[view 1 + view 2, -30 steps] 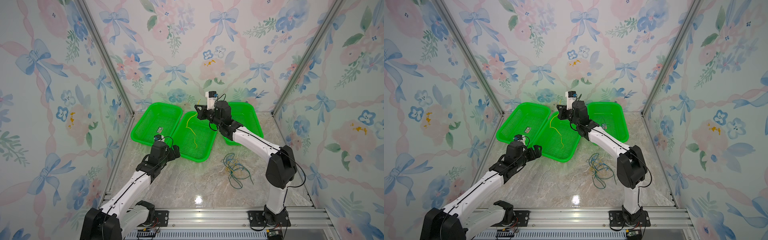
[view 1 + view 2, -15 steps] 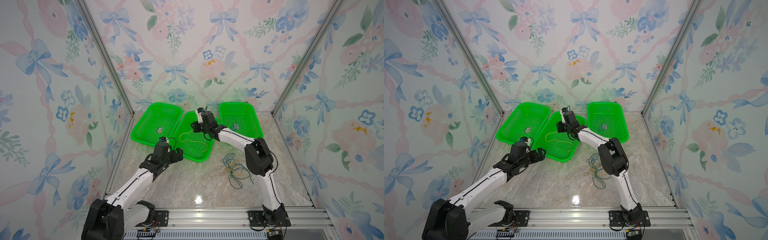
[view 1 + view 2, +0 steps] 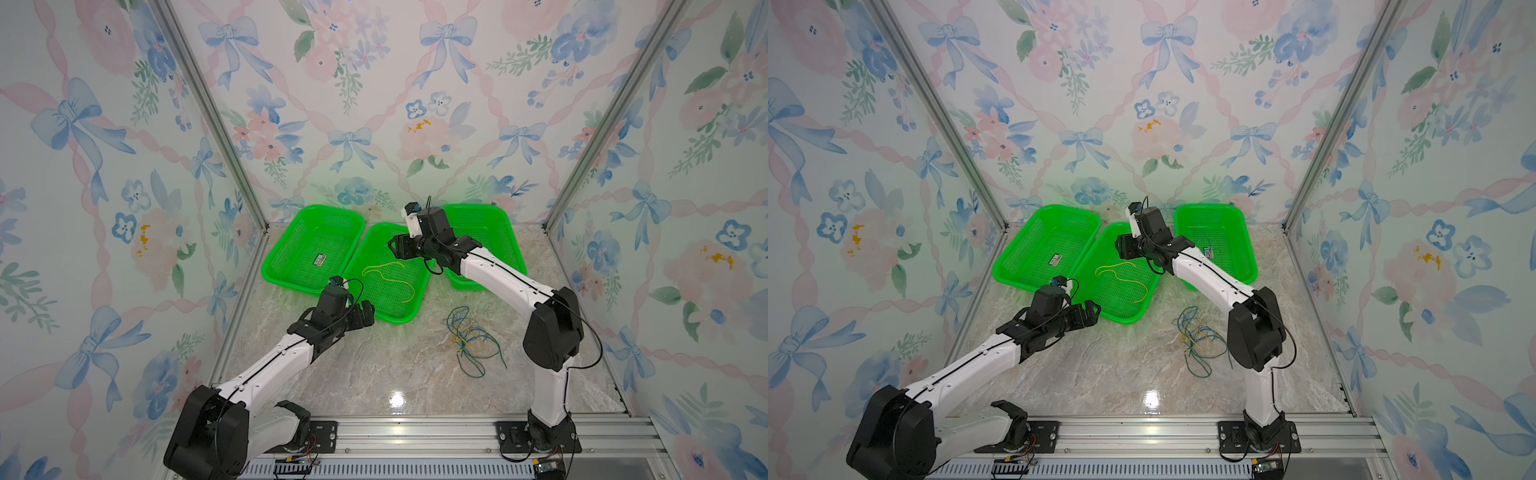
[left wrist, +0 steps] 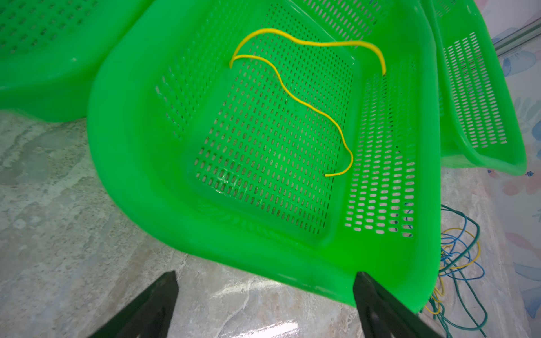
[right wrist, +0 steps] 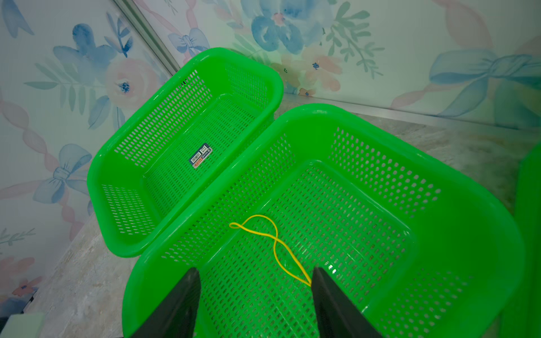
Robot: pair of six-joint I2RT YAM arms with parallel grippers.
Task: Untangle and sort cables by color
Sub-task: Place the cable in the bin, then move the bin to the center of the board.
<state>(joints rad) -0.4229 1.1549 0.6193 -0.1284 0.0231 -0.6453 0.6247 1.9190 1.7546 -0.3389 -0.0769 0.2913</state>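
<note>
One yellow cable [image 3: 388,276] [image 3: 1121,276] lies loose and curled on the floor of the middle green basket [image 3: 392,319] [image 4: 131,146] [image 5: 468,190]. The other cables [image 3: 469,336] [image 3: 1198,338] [image 4: 456,263], yellow, blue and dark green, sit tangled on the marble table in front of the baskets. My right gripper [image 3: 395,245] [image 5: 254,272] hovers open over the basket's far part; the yellow cable [image 5: 275,243] runs past one fingertip, not pinched. My left gripper [image 3: 368,309] [image 4: 265,276] stands open and empty at the basket's near rim.
A left green basket [image 3: 270,266] [image 5: 96,181] holds only a small label. A right green basket [image 3: 505,220] stands partly behind my right arm. Flowered walls close in the back and both sides. A metal rail runs along the front edge.
My right gripper has opened and let go of the yellow cable, which dropped from hanging to lying in the middle basket. The left arm has edged slightly toward the basket.
</note>
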